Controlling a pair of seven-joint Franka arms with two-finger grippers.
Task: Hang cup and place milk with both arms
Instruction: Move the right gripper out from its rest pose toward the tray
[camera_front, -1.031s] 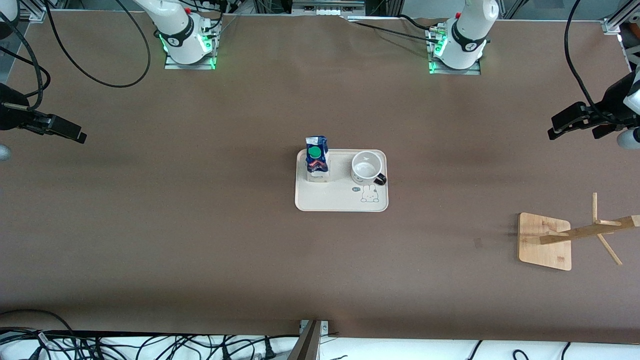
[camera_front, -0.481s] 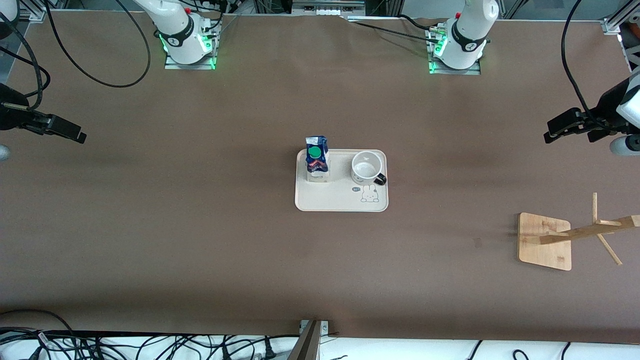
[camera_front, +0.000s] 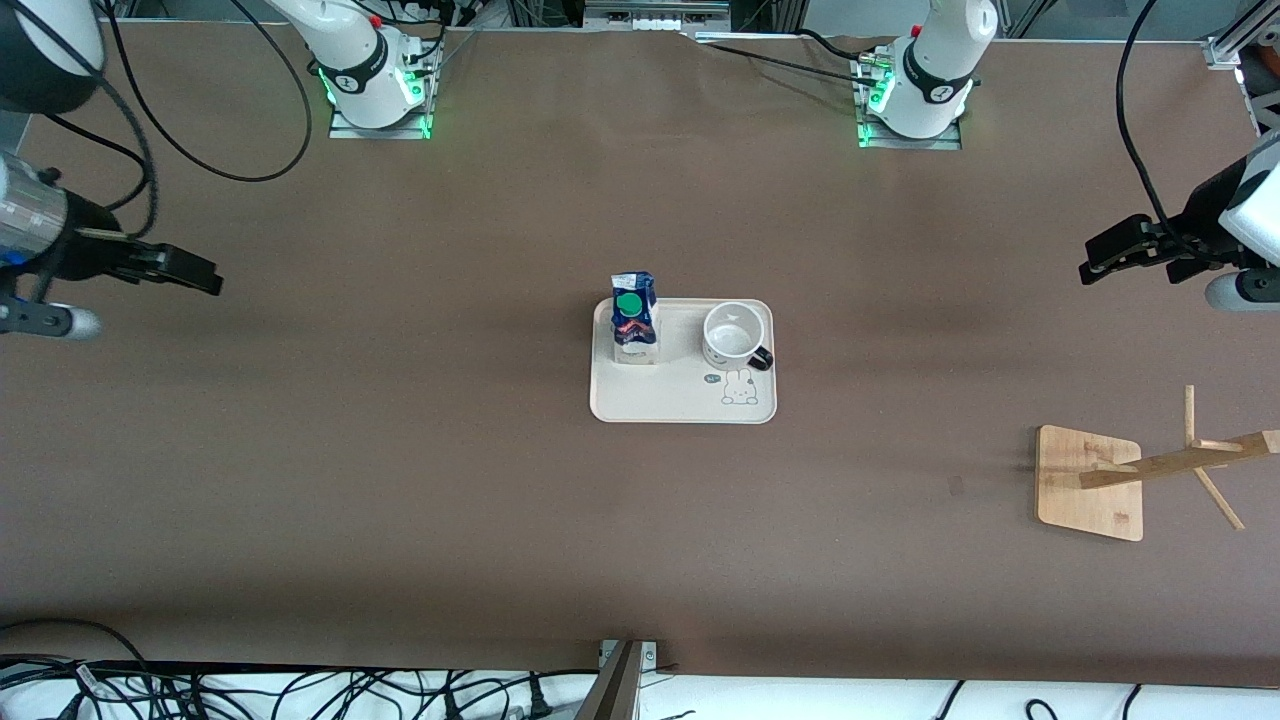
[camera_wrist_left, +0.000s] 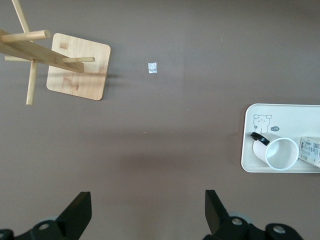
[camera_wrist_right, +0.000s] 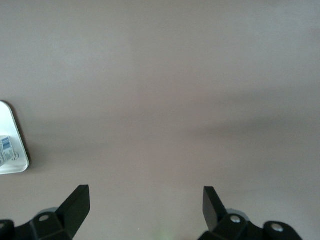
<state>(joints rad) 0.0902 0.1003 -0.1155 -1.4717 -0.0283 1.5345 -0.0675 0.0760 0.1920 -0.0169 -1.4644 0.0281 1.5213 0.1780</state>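
The white cup (camera_front: 735, 336) with a black handle stands upright on a cream tray (camera_front: 683, 403) at mid-table. The milk carton (camera_front: 634, 318), blue top with green cap, stands on the same tray, toward the right arm's end. In the left wrist view the cup (camera_wrist_left: 276, 151) and part of the carton (camera_wrist_left: 311, 150) show on the tray (camera_wrist_left: 257, 162). My left gripper (camera_front: 1090, 266) is open and empty in the air over the left arm's end of the table; it also shows in the left wrist view (camera_wrist_left: 148, 212). My right gripper (camera_front: 205, 280) is open and empty over the right arm's end; it also shows in the right wrist view (camera_wrist_right: 145, 207).
A wooden cup rack (camera_front: 1160, 468) with pegs on a square base stands near the left arm's end, nearer the front camera than the tray; it shows in the left wrist view (camera_wrist_left: 55, 62). A small scrap (camera_wrist_left: 152, 67) lies on the brown table beside it.
The right gripper has moved in over the table toward the tray. The left gripper has shifted slightly toward the tray. The cup and milk have not moved.
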